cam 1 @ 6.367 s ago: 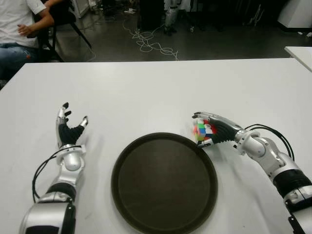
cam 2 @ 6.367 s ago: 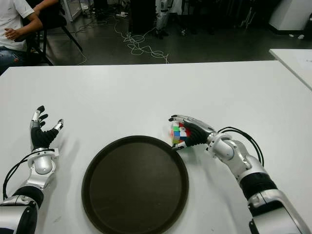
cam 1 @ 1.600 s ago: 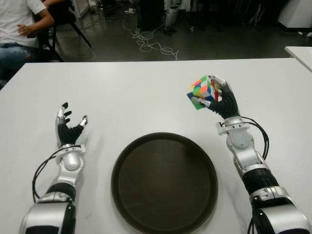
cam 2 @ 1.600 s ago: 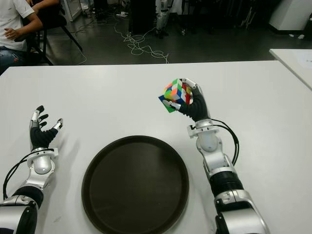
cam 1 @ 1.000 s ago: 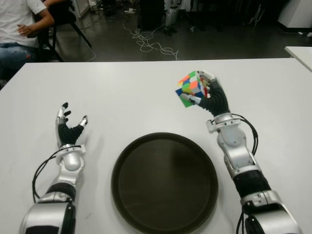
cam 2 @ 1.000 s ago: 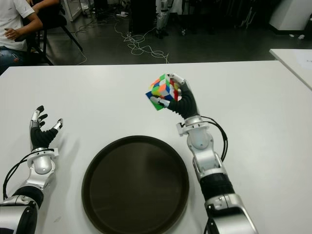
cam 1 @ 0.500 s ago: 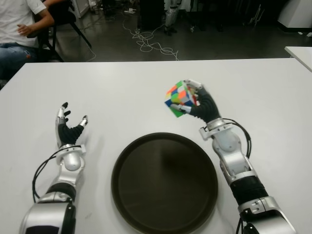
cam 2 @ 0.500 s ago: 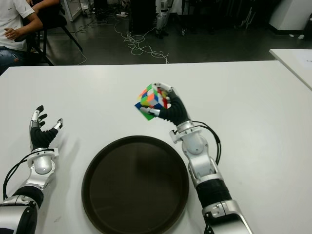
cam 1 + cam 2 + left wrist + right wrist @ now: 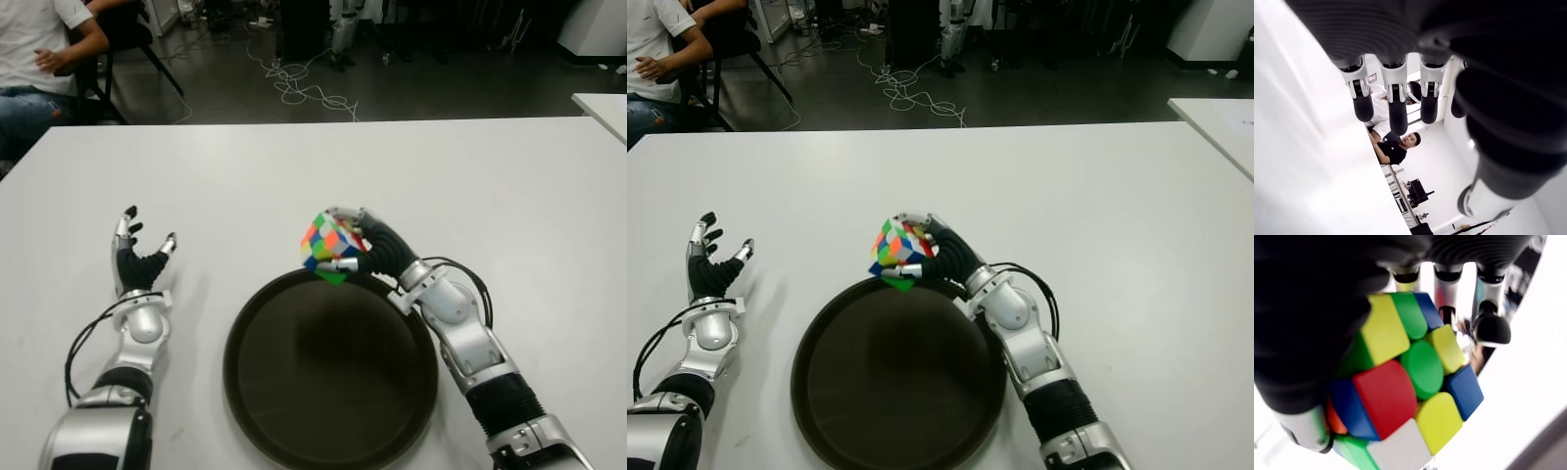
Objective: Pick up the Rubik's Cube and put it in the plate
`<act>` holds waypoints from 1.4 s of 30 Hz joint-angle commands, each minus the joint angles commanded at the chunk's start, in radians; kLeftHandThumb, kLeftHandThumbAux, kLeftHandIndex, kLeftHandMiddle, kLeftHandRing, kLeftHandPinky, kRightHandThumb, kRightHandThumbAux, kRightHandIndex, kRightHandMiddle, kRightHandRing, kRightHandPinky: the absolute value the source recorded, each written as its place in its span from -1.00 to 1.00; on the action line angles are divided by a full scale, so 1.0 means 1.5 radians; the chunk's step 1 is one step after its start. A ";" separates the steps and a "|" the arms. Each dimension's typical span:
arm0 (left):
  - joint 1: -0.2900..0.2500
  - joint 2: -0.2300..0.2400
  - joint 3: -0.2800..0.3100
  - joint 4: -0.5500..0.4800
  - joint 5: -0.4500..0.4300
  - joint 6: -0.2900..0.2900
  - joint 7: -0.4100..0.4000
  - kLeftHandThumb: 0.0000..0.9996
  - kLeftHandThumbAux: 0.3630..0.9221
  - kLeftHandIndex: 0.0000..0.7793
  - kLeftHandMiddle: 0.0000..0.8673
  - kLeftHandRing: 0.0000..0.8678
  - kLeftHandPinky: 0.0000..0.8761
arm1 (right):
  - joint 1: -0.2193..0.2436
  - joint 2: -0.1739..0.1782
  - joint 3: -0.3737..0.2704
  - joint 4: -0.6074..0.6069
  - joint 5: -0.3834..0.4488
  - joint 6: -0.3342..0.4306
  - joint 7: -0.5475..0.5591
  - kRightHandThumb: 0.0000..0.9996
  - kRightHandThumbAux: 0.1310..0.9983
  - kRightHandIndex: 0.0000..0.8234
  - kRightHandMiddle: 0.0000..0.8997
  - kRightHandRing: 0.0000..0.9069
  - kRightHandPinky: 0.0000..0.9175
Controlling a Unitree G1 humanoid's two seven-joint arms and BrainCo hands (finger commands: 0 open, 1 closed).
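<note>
The Rubik's Cube [image 9: 329,249] is many-coloured and sits in my right hand [image 9: 364,247], whose fingers are shut around it. It hangs just above the far rim of the round dark brown plate [image 9: 294,392], which lies on the white table near my body. Close up in the right wrist view, the cube [image 9: 1405,387] fills the palm with fingertips [image 9: 1491,328] wrapped over its far side. My left hand [image 9: 137,257] points forward, left of the plate, fingers spread and holding nothing.
The white table [image 9: 294,176] stretches far beyond the plate. A seated person [image 9: 39,59] is past the table's far left corner. Cables [image 9: 299,83] lie on the dark floor behind. Another white table's corner [image 9: 602,106] shows at the right.
My right hand has lifted the cube off the table and carried it to the left, from beside the plate to just over its far rim. The left hand has not moved.
</note>
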 joint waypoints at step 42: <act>0.001 0.000 -0.007 -0.003 0.009 0.024 0.021 -1.00 0.36 -0.73 -0.71 -0.72 -0.78 | 0.007 -0.105 0.042 -0.097 -0.020 0.127 0.159 -0.61 0.54 0.66 0.81 0.81 0.78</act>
